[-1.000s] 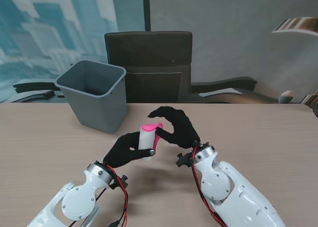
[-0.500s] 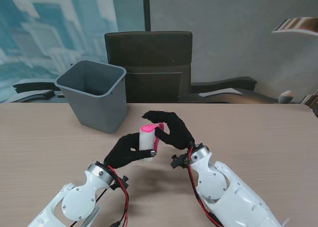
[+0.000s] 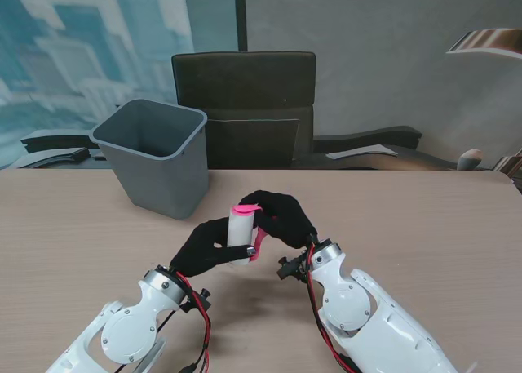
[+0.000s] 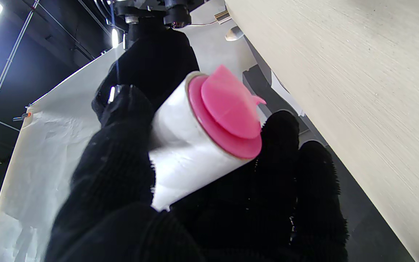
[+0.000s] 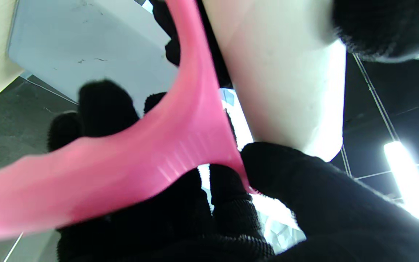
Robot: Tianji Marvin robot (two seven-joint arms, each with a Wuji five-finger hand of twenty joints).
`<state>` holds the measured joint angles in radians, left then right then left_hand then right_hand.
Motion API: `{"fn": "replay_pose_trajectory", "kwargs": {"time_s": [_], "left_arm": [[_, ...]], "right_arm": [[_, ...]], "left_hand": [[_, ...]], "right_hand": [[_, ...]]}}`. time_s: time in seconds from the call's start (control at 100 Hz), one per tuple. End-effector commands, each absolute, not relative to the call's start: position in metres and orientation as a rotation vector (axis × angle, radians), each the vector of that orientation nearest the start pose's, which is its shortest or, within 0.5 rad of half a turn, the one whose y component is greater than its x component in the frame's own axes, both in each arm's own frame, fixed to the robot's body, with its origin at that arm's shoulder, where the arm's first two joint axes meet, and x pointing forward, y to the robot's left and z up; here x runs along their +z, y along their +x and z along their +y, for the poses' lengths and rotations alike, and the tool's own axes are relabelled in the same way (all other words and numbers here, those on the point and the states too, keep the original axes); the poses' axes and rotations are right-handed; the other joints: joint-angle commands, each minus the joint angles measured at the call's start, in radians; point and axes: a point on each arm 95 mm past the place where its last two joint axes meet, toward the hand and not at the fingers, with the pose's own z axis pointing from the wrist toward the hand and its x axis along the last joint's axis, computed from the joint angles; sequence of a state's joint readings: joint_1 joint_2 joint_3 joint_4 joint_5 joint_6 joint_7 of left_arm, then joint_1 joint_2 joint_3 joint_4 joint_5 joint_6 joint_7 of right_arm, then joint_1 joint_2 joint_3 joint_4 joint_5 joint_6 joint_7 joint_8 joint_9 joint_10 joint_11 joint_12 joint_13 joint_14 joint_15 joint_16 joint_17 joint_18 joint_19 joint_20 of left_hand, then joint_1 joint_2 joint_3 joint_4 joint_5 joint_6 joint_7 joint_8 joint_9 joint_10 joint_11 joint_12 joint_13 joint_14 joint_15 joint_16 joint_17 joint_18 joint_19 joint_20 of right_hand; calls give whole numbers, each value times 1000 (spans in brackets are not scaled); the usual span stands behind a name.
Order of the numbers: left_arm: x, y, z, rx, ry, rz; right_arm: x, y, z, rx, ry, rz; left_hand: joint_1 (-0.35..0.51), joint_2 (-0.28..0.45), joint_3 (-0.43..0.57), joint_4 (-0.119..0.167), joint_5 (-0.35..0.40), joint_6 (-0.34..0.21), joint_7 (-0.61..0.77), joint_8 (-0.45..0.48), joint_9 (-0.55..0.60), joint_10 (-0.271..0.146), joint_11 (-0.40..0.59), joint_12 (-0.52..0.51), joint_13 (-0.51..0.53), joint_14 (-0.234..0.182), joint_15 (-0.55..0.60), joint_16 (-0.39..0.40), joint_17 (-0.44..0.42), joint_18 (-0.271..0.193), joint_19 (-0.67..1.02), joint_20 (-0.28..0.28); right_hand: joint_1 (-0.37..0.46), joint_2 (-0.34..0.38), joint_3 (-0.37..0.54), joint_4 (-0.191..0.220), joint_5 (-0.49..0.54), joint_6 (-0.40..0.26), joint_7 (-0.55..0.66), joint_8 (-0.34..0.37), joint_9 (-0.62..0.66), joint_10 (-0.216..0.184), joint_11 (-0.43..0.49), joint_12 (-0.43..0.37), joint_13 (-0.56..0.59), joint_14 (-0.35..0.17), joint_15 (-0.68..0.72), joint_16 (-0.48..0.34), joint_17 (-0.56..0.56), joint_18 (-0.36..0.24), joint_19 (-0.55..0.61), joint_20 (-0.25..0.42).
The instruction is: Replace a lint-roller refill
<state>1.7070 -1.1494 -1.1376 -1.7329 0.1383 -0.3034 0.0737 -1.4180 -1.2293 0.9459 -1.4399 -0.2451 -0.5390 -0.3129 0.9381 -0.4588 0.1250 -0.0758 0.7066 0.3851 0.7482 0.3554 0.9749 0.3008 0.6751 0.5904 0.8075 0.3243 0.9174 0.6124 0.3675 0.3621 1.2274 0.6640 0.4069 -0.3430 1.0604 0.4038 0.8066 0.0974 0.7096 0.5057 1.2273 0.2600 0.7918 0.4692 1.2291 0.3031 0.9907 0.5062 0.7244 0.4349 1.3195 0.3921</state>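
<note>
The lint roller (image 3: pixel 242 226) is held up over the table (image 3: pixel 440 218), between the two hands and just in front of the grey bin (image 3: pixel 155 153). The left hand (image 3: pixel 210 246) is wrapped around the white roll (image 4: pixel 184 145), fingers closed on its side, with the pink end cap (image 4: pixel 227 112) poking out past them. The right hand (image 3: pixel 281 218) is closing on the pink handle (image 5: pixel 151 160), about to pinch the curved plastic between thumb and fingers. The roll looks light and fairly stiff, probably a cardboard core under paper, but its outer sheet may be tacky or slick, so a firm grip around the middle seems safest. The handle looks like thin plastic with some give; holding it near where it meets the roll should keep it from flexing as the two parts are pulled apart.
</note>
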Motion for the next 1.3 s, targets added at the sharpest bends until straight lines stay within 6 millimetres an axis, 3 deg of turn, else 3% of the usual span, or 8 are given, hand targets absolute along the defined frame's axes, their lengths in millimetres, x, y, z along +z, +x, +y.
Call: {"fn": "replay_pose_trajectory", "kwargs": {"time_s": [0.0,0.21,0.35,0.58,0.73,0.89,1.06,1.29], "left_arm": [[-309,337,-74,-2450,-1824,1002],[-310,339,-75,-2427,-1745,1011],[-310,341,-75,-2412,-1654,1032],[-311,343,-76,-2412,-1515,1075],[-310,345,-75,-2397,-1499,1070],[-305,347,-66,-2322,-1486,1123],[-296,351,-57,-2283,-1446,1134],[-270,362,-44,-2277,-1295,1150]], "right_arm": [[-307,389,118,-2588,-1442,-883],[-308,384,119,-2532,-1464,-846],[-308,381,121,-2495,-1462,-830],[-309,376,120,-2461,-1450,-828],[-308,376,114,-2483,-1431,-928],[-306,381,102,-2607,-1398,-1031],[-309,386,88,-2673,-1406,-1104],[-313,389,80,-2662,-1471,-1081]], "left_hand": [[205,124,214,47,29,-214,145,30,46,-81,52,44,37,-40,40,23,-1,-42,54,-12],[208,137,204,60,-12,-201,155,104,24,-82,103,88,31,-49,76,53,-6,-47,59,-10],[196,136,226,75,-47,-191,172,156,7,-83,145,125,14,-21,108,85,-12,-48,66,-6],[173,121,263,95,-64,-186,185,187,2,-84,166,144,15,-28,120,96,-14,-46,73,-4],[170,120,267,90,-53,-182,173,172,7,-82,158,136,16,-24,115,94,-16,-42,73,-4],[160,104,247,50,58,-185,127,13,71,-81,69,18,65,-24,46,28,16,-28,67,-13],[167,129,199,28,69,-185,142,4,82,-84,88,0,77,-23,61,26,26,-21,75,-13],[176,145,176,31,50,-195,151,22,73,-93,97,2,72,-34,65,27,26,-24,76,-13]], "right_hand": [[8,-6,25,-97,59,17,71,-36,99,-9,53,20,82,-172,220,63,136,-4,117,4],[46,99,-24,-157,302,116,155,5,232,-11,305,146,86,-362,687,290,393,-74,391,-4],[49,202,-111,-151,401,136,115,154,231,8,415,178,87,-394,784,366,411,-89,462,60],[60,386,-387,-313,461,109,122,172,230,25,502,215,85,-373,811,440,418,-80,495,98],[87,39,-237,-224,480,36,157,205,226,-99,644,320,93,-550,795,544,434,-223,532,132],[131,-399,-38,-448,420,-53,320,8,225,-200,693,380,97,-633,779,600,440,-314,532,149],[25,-352,-169,-448,491,-57,216,222,225,-210,703,386,97,-638,779,618,442,-335,534,159],[-45,-170,-339,-460,495,-28,189,249,225,-191,705,389,97,-635,780,623,443,-321,546,168]]}}
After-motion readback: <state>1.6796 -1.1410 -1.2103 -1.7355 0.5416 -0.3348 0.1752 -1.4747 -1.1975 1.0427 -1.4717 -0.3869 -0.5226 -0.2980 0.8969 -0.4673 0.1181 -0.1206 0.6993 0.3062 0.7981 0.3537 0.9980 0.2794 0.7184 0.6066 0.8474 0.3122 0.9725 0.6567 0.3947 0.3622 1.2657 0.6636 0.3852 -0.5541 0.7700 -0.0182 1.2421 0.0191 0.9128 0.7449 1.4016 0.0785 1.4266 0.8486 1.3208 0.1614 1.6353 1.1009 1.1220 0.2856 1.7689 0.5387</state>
